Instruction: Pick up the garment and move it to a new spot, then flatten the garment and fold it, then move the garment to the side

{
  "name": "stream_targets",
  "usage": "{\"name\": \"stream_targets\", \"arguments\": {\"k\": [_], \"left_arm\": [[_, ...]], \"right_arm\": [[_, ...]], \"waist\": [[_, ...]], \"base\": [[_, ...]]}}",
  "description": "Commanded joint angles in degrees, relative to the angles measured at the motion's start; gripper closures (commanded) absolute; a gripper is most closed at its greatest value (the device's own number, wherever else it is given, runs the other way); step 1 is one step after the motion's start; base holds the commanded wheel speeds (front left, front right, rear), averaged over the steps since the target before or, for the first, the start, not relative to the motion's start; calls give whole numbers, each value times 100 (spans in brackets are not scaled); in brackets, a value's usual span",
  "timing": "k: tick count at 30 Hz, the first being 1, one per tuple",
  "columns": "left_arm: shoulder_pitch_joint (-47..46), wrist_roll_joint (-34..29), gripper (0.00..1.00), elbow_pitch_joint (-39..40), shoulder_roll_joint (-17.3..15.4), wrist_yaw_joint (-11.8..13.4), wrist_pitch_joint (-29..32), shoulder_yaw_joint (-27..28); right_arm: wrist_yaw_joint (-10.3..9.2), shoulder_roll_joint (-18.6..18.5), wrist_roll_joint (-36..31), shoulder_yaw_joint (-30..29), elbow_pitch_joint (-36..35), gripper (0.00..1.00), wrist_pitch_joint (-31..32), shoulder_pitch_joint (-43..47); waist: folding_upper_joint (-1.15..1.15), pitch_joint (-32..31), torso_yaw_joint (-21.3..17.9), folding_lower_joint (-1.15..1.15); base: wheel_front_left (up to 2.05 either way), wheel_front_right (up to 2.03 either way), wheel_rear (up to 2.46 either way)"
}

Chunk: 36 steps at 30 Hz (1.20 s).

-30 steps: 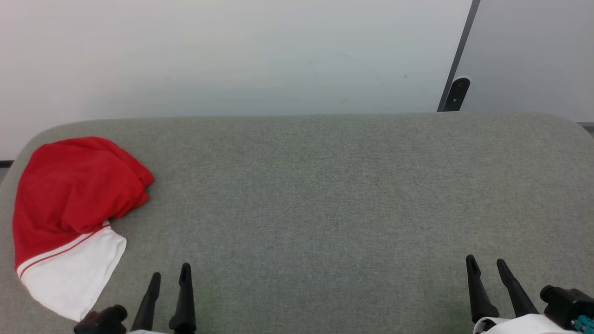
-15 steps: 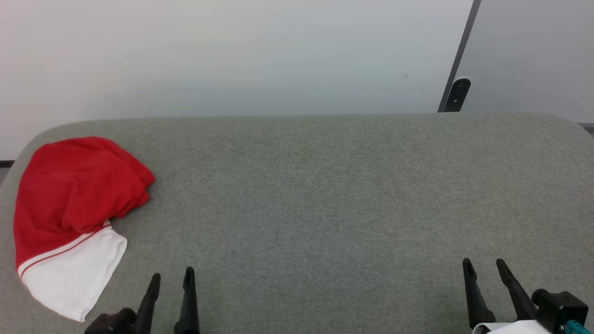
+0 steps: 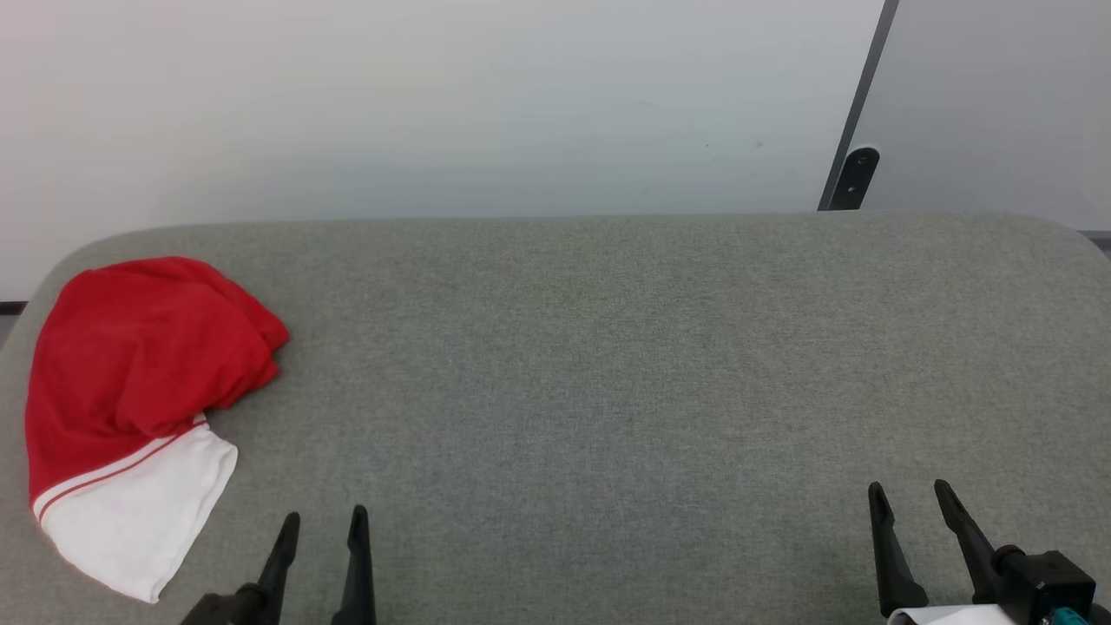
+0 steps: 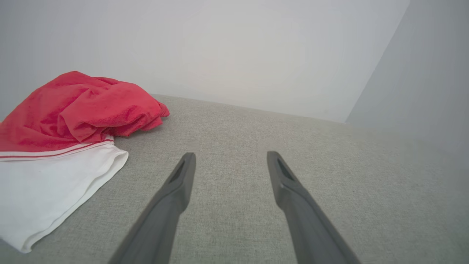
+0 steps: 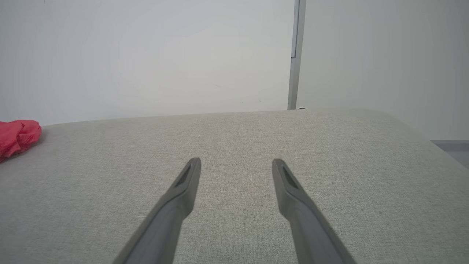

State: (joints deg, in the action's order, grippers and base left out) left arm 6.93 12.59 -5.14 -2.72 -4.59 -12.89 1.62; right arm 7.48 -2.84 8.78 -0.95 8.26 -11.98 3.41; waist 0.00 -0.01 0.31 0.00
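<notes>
The garment (image 3: pixel 130 382) lies bundled at the far left of the grey fabric table (image 3: pixel 608 365), red on top with a white panel and a thin red stripe toward the front. The left wrist view shows the garment (image 4: pixel 69 121) up and to the left of my fingers, apart from them. My left gripper (image 3: pixel 323 521) is open at the front edge, just right of the white panel, nothing between its fingers (image 4: pixel 183 176). My right gripper (image 3: pixel 908 496) is open at the front right, far from the cloth. A red corner of the garment (image 5: pixel 16 137) shows at the left edge of the right wrist view.
A pale wall (image 3: pixel 434 104) runs behind the table. A dark upright post with a bracket (image 3: pixel 855 169) stands at the back right. The table's corners are rounded, and its right edge (image 5: pixel 432 146) drops to the floor.
Both grippers have barely moved. The garment has not moved.
</notes>
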Motion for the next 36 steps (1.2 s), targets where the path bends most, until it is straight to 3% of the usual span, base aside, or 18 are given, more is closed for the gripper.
{"name": "stream_targets", "arguments": {"k": [1,20,36], "left_arm": [[36,-145,0,35,-24,15,-53,-2],[205,-820,0,87,-27,38,-234,-24],[191,-660,0,2,-25,55,-228,7]], "right_arm": [[2,-4,-114,-1,-44,0,-55,36],[1,-5,-428,-46,24,0,-292,153],[2,-4,-245,-75,11,0,-318,167]], "waist": [[0,1,0,0],[0,-52,-11,0],[0,-7,78,0]], "base": [[0,0,0],[0,0,0],[0,0,0]]}}
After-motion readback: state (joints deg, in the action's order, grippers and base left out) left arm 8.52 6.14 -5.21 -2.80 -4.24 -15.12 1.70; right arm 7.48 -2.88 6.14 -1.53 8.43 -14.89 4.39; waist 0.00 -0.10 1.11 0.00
